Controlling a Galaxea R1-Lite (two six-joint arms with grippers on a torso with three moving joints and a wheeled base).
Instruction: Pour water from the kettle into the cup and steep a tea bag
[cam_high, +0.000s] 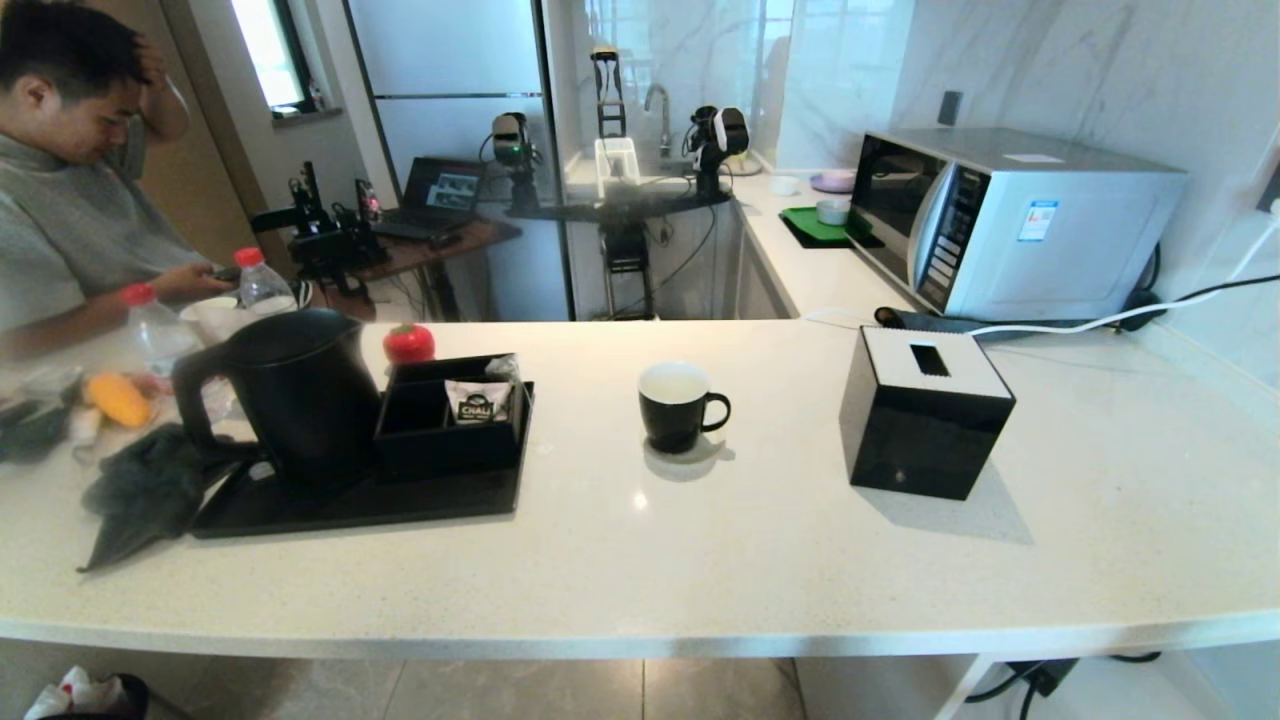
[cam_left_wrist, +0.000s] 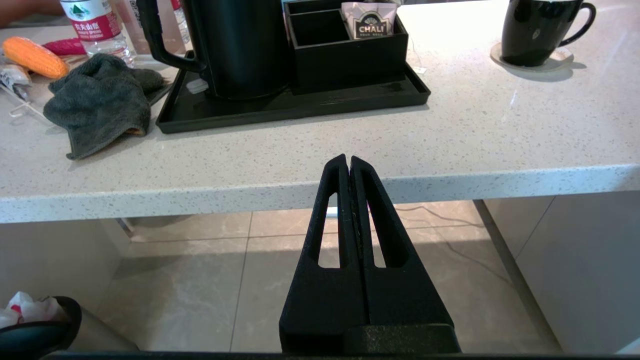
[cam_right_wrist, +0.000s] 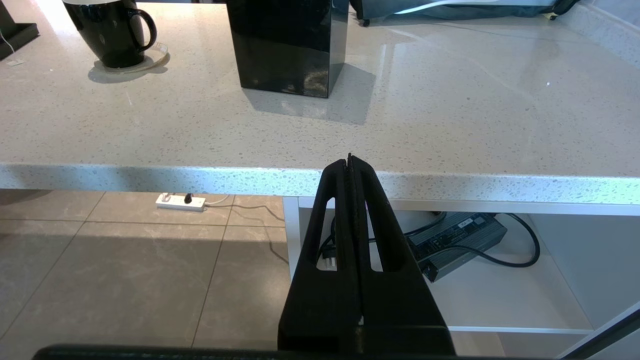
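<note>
A: What crowds the left of the frame?

B: The tall matte black kettle (cam_high: 290, 395) stands on a flat black tray (cam_high: 350, 505), touching a black compartment box (cam_high: 450, 420) on its right. A crumpled dark grey cloth (cam_high: 150, 490) lies against the tray's left edge.

A: And the centre?

B: Bare pale speckled stone counter (cam_high: 640, 570) runs along the whole lower frame. The small glossy black mug (cam_high: 678, 405) stands alone, well apart from the tray and from the glossy black cube tissue box (cam_high: 925, 410) to its right.

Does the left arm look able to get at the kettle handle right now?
Probably yes: the left gripper sits shut below the counter edge, and the kettle handle faces outward, only a cloth nearby.
</note>
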